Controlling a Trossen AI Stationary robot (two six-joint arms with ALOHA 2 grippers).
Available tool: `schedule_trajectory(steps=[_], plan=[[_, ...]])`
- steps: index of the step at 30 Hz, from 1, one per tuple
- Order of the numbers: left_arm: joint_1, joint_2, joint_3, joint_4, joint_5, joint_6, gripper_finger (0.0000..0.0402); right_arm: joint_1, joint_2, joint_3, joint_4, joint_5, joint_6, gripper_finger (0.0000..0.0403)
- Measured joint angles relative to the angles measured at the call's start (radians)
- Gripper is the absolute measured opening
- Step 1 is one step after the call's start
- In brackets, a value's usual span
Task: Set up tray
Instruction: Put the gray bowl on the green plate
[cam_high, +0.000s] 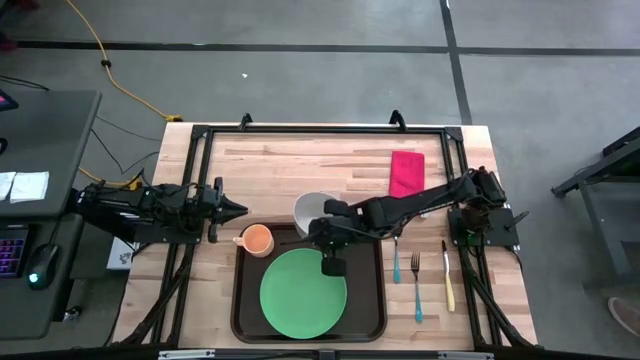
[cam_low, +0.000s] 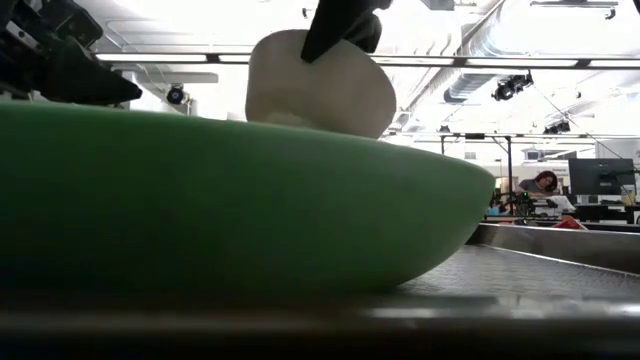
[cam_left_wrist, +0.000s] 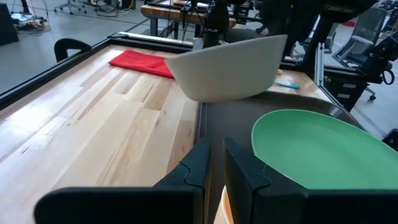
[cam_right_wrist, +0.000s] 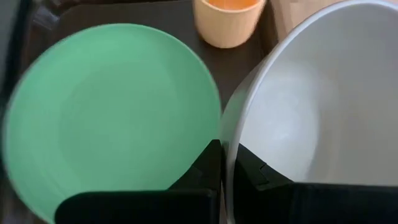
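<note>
The dark brown tray (cam_high: 243, 300) lies at the table's near middle with the green plate (cam_high: 303, 293) on it. An orange cup (cam_high: 257, 240) stands in the tray's far left corner. My right gripper (cam_high: 326, 224) is shut on the white bowl (cam_high: 311, 208) over the tray's far edge. The bowl (cam_left_wrist: 227, 68) hangs tilted above the tray (cam_left_wrist: 227, 124). My left gripper (cam_high: 240, 208) is slightly open and touches nothing. It hovers just left of the bowl and beyond the cup. My right gripper (cam_right_wrist: 224, 150) pinches the bowl's rim (cam_right_wrist: 225, 127) on the side nearest the plate, one finger inside the bowl and one outside. The fingers come from the table's right, slanting down. The bowl is lifted clear and tilted (cam_low: 320, 85).
A red napkin (cam_high: 406, 172) lies at the table's far right. Two blue forks (cam_high: 417, 285) and a yellow knife (cam_high: 447, 275) lie right of the tray. A black frame rail (cam_high: 320, 128) borders the table. Bare wood lies far left.
</note>
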Motion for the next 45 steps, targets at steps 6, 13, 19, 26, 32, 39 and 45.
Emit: schedule_trajectory(steps=[6,13,19,26,32,39,45], plan=[[0.0,0.0,0.0,-0.003,0.019,0.0,0.0074,0.015,0.0,0.053,-0.004,0.007,-0.002,0.0],[0.0,0.0,0.0,-0.003,0.019,0.0,0.0074,0.037,0.066,0.195,-0.08,0.031,-0.017,0.0],[0.0,0.0,0.0,-0.01,0.022,0.0,0.0074,0.053,0.222,0.437,-0.248,0.023,-0.06,0.0],[0.0,0.0,0.0,-0.011,0.023,0.0,0.0074,0.061,0.298,0.616,-0.312,0.03,-0.094,0.0],[0.0,0.0,0.0,-0.013,0.024,0.0,0.0074,0.06,0.303,0.613,-0.345,0.038,-0.091,0.0],[0.0,0.0,0.0,-0.014,0.025,0.0,0.0074,0.06,0.303,0.613,-0.339,0.03,-0.094,0.0],[0.0,0.0,0.0,-0.014,0.025,0.0,0.0074,0.069,0.303,0.613,-0.338,0.021,-0.087,0.0]])
